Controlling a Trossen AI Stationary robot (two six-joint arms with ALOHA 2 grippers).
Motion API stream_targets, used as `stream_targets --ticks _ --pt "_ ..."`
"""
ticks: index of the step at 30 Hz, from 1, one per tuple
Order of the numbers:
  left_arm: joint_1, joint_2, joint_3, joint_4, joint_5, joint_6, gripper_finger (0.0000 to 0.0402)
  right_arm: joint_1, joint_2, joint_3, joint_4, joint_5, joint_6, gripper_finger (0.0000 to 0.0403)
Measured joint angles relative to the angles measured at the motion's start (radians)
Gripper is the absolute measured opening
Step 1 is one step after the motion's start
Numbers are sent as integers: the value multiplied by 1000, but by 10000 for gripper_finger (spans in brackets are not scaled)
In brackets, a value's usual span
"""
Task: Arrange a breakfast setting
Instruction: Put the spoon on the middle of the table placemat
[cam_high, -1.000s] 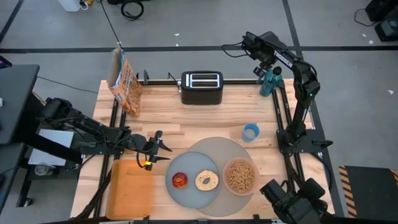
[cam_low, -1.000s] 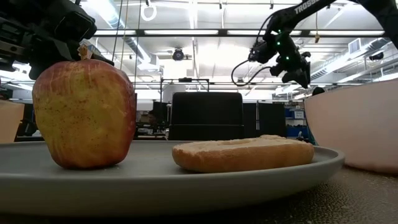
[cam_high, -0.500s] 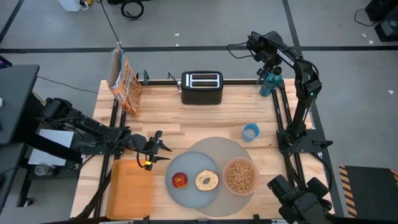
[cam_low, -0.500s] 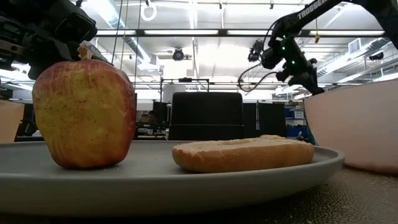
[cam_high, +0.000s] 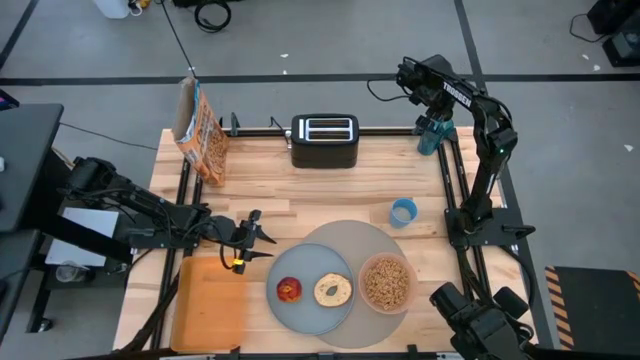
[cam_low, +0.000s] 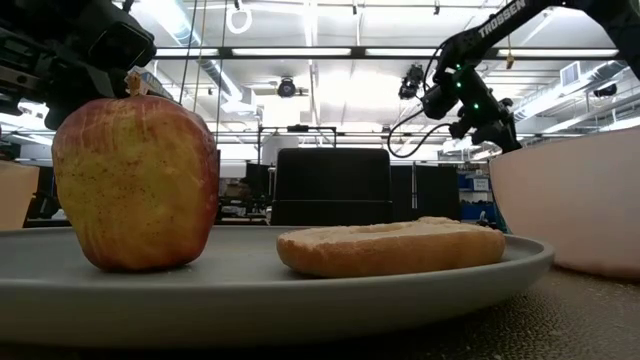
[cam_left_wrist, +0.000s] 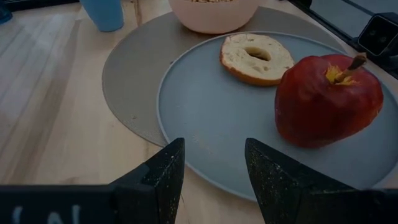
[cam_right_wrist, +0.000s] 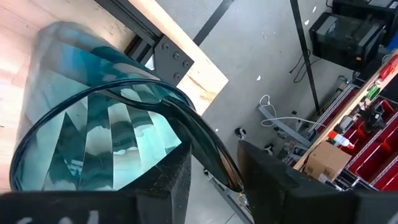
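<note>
- We logged the plate (cam_high: 310, 303) on the mat (cam_high: 355, 238), near worktop edge, carrying apple (cam_high: 290, 291) and bagel (cam_high: 332, 290); bowl (cam_high: 386, 283) of cereal (cam_high: 386, 281) just beside it. No spoon seen.
- Right claw (cam_high: 428, 108) hung at the far right corner over a teal glass (cam_right_wrist: 99, 143), fingers apart astride its handle, not yet clenched. Glass judged stiff, slick, fragile; best taken by the handle.
- Left claw (cam_left_wrist: 214, 168) waited released, just beside the plate.
- Toaster (cam_high: 324, 141), cereal box (cam_high: 202, 130), blue cup (cam_high: 403, 212), orange board (cam_high: 211, 305) stood around; the cup lay nearest the route to the mat.
</note>
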Motion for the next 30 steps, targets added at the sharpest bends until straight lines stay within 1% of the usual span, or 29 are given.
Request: stream_targets --ticks 10,20,30 --pt "0 0 0 0 -1 0 178 5 0 0 0 -6 8 92" --pt "0 0 0 0 -1 0 178 46 0 0 0 -56 9 68" --pt "0 0 0 0 -1 -2 178 67 -1 2 -7 -73 43 39"
